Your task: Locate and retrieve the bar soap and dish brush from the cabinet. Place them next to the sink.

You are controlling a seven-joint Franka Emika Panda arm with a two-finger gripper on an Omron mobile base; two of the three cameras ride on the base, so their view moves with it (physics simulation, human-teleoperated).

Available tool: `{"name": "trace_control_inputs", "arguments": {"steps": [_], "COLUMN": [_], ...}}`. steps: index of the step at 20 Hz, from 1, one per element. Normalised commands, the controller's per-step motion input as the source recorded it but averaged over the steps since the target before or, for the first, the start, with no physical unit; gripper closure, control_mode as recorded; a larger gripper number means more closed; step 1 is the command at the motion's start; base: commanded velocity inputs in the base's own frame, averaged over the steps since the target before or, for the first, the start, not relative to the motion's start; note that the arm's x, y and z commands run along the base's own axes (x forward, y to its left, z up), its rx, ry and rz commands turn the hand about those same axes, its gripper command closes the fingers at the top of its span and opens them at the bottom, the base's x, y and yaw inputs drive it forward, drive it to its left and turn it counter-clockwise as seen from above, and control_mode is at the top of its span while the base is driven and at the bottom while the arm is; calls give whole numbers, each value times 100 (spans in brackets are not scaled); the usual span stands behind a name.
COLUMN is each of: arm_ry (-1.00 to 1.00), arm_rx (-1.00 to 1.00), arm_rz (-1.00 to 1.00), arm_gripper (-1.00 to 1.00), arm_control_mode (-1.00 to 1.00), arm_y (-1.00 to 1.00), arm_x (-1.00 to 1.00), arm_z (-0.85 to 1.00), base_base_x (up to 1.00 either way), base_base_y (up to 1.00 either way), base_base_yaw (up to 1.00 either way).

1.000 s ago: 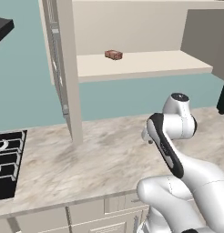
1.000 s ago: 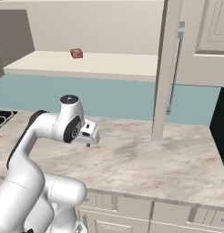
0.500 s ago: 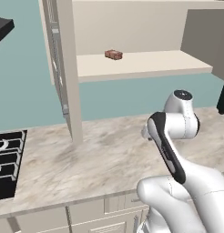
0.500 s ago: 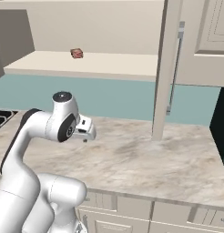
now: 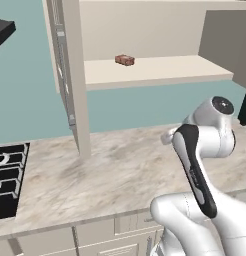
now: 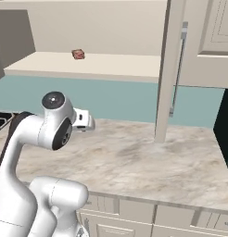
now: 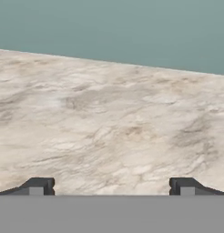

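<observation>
The bar soap (image 5: 124, 60) (image 6: 79, 54), a small reddish-brown block, lies alone on the pale shelf of the open wall cabinet (image 5: 160, 70) (image 6: 88, 65). My gripper (image 7: 111, 186) is open, its two dark fingertips (image 7: 38, 185) wide apart with nothing between them. It hovers over the marbled counter (image 7: 109, 127) and faces the teal wall, well below the shelf. In the base views the white hand (image 6: 83, 119) juts out from the bent arm above the counter. The dish brush and the sink are out of view.
The cabinet's open door (image 5: 67, 75) (image 6: 174, 69) hangs edge-on down to about the level of the shelf. A black stovetop (image 5: 5, 175) sits at the counter's left end. A dark panel (image 6: 225, 129) stands at the right end. Drawers run below the counter's front edge.
The arm has swung a little and the hand has risen slightly over the counter. The jaws stay wide open. The soap and the cabinet have not moved.
</observation>
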Motion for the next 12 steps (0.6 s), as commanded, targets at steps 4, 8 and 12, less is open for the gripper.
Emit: {"name": "trace_control_inputs", "arguments": {"steps": [4, 8, 12], "arm_ry": [-15, -5, 0], "arm_rx": [5, 3, 1], "arm_rz": [2, -7, -17], "arm_gripper": [-100, -100, -100], "arm_control_mode": [-100, -100, -100], "arm_y": [15, 8, 0], "arm_x": [-10, -12, -3], "arm_z": [99, 92, 75], "base_base_x": [0, 0, 0], "base_base_y": [0, 0, 0], "base_base_yaw": [0, 0, 0]}}
